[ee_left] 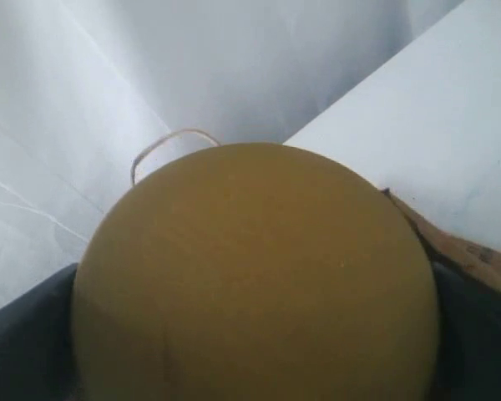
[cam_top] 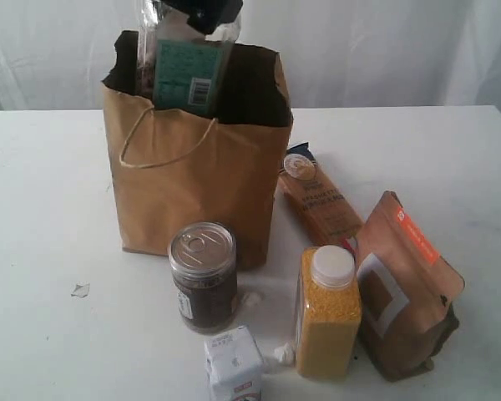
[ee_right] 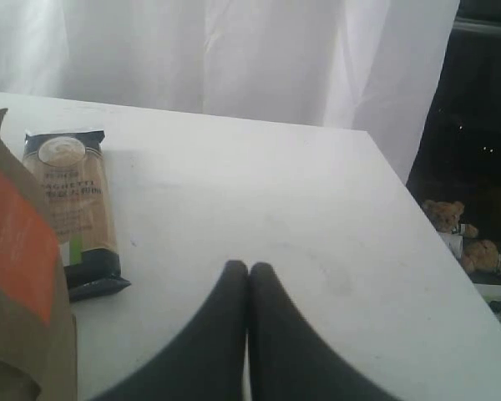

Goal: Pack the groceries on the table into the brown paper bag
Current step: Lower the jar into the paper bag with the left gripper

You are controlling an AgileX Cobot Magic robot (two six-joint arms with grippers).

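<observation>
The brown paper bag stands open at the back of the table. My left gripper is open around the clear jar, which is partly inside the bag's mouth. The jar's olive lid fills the left wrist view. In front of the bag stand the dark silver-topped jar, the white carton and the yellow-grain bottle. The brown orange-labelled pouch leans at the right. The spaghetti packet lies beside the bag. My right gripper is shut and empty, low over bare table.
Small white lumps lie by the bottle, and another scrap lies at the left. A white curtain hangs behind the table. In the right wrist view the table's edge drops off, with teddy bears beyond it.
</observation>
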